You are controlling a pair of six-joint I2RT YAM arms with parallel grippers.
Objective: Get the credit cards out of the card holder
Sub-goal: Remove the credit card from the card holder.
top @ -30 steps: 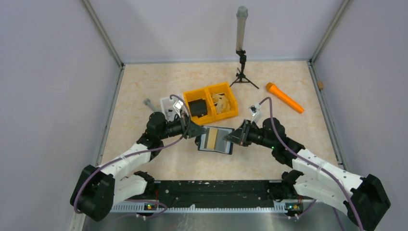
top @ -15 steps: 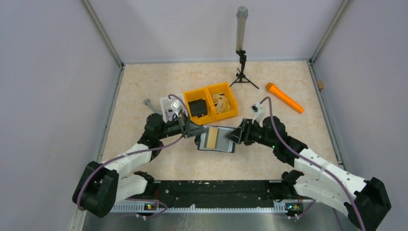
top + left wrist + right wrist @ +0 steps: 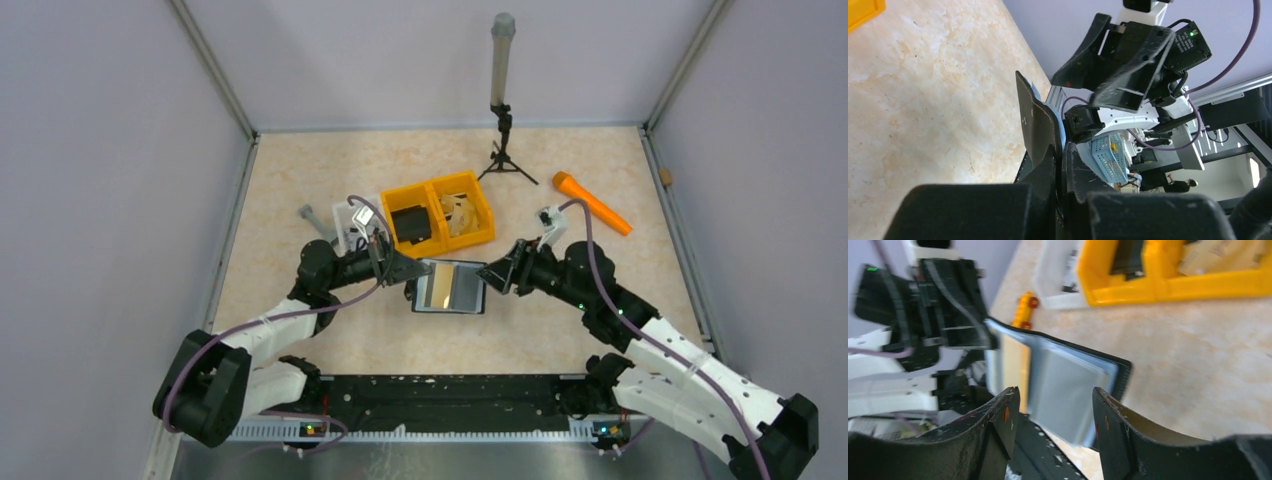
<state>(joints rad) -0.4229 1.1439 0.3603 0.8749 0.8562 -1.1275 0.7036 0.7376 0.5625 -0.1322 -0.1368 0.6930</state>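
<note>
The card holder [image 3: 449, 288] hangs open well above the table, black outside with a pale grey-blue lining [image 3: 1068, 385]. My left gripper [image 3: 408, 270] is shut on its left edge; in the left wrist view the holder [image 3: 1034, 117] stands edge-on, pinched between the fingers [image 3: 1048, 167]. A tan card face [image 3: 435, 288] shows in its left half, and again in the right wrist view [image 3: 1013, 365]. Whether the grey right half is a credit card or lining I cannot tell. My right gripper [image 3: 492, 275] stands open just right of the holder, nothing between its fingertips [image 3: 1055, 400].
A yellow two-compartment bin [image 3: 470, 193] sits behind the holder with a black blocky item [image 3: 411, 222] in its left half. A white tray [image 3: 350, 215] lies left of it. An orange cylinder [image 3: 592, 203] and a small tripod with a grey tube [image 3: 500, 100] stand further back.
My right gripper has opened, come off the holder's right edge and drawn back to the right. The left gripper keeps its grip; the holder has barely moved.
</note>
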